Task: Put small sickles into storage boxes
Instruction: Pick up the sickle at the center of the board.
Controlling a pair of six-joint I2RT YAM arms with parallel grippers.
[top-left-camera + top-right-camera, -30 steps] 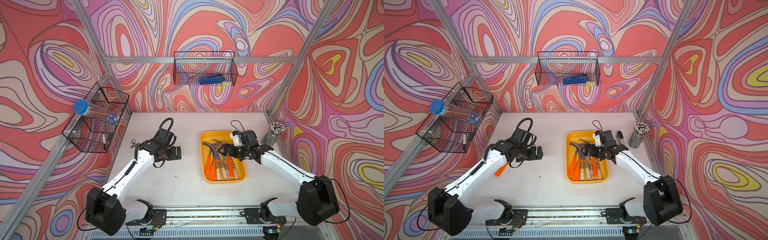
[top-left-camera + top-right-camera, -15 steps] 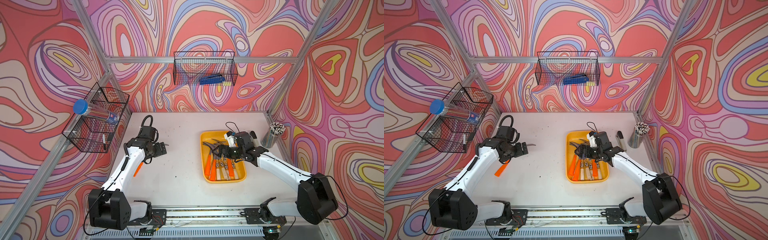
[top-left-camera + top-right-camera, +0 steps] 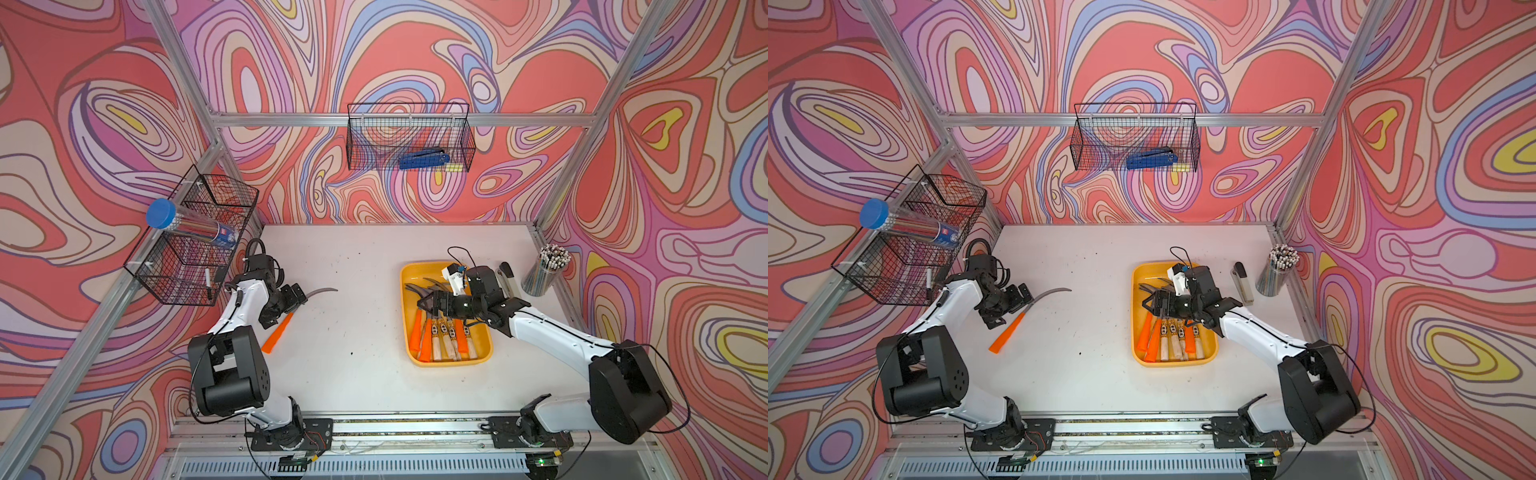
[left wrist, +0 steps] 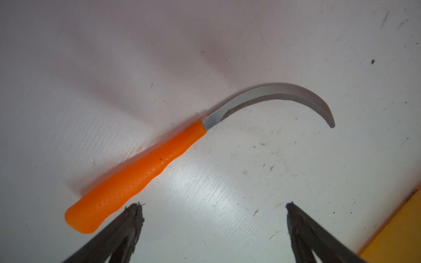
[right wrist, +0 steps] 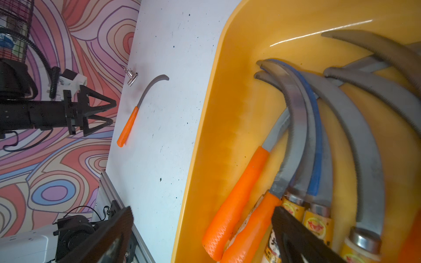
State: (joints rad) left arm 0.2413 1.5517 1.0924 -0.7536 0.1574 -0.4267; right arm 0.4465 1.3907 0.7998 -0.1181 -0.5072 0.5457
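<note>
Right wrist: alone shows a clip (image 5: pixel 131 77) on the table (image 5: pixel 164 136), by the blade of the loose sickle (image 5: pixel 134 113).
Both top views: stapler (image 3: pixel 1243 282) and pencil cup (image 3: pixel 1277 270) near the tray (image 3: pixel 1133 324).
Tray: several sickles (image 5: pixel 296 136), handles side by side.
Back basket (image 3: pixel 409 124): blue tool (image 3: pixel 424 160).
Side basket (image 3: pixel 166 274): blue-capped tube (image 3: pixel 195 224).
Left gripper (image 4: pixel 213 205): jaws spread, empty, near the loose sickle's handle.
Right gripper (image 5: pixel 202 210): jaws spread, empty, over the tray.
</note>
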